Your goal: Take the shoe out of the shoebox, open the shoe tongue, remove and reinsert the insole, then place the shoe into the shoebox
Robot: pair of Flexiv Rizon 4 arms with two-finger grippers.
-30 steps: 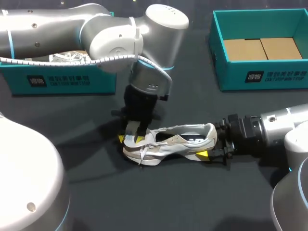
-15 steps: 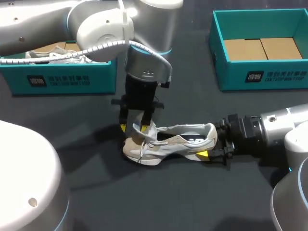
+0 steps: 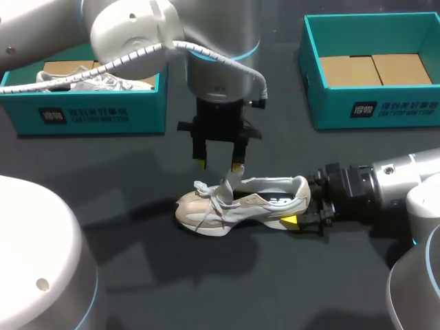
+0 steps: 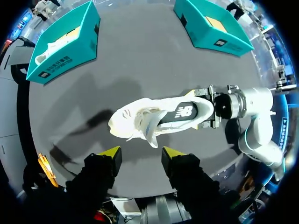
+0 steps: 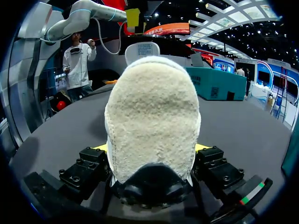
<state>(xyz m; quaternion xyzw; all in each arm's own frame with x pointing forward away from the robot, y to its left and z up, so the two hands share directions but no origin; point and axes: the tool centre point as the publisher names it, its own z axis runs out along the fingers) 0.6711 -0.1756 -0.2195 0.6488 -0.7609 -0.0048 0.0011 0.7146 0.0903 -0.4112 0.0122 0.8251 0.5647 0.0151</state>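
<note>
A cream sneaker [image 3: 240, 203] stands on its sole on the desk [image 3: 206, 289], its tongue [image 3: 228, 184] sticking upright. Beyond it, the left shoebox [image 3: 89, 113] holds another shoe [image 3: 96, 82]; the right shoebox [image 3: 371, 110] shows bare cardboard.

Even overhead light, soft shadows
</note>
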